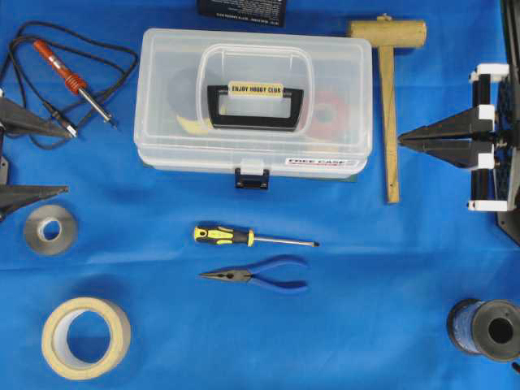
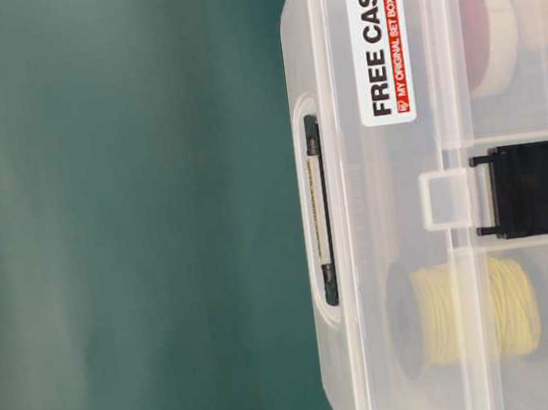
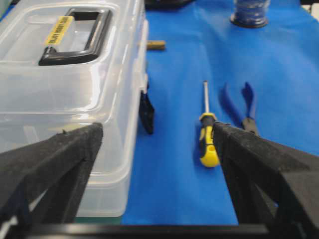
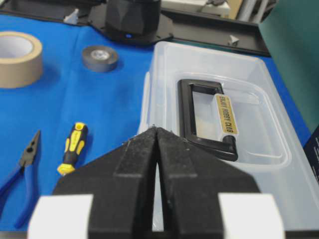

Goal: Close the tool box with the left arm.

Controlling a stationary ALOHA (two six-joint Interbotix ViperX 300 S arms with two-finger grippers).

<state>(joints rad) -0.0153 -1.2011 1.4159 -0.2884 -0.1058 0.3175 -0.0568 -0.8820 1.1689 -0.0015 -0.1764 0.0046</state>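
The tool box (image 1: 253,101) is sitting at the back middle of the blue tabletop (image 1: 366,309), lid lying down, its dark latch (image 1: 252,179) apparently hanging loose. The left tool (image 1: 31,158) is standing spread wide and empty beside it — the right tool (image 1: 406,140) is pressed together. Risk: lifted by the handle, an unlatched lid could be springing open.

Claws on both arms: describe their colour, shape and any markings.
Both are matte black. The left claw has two long pointed triangular fingers with a rough, foam-like surface. The right claw matches it, with white clips at its base. No markings show.
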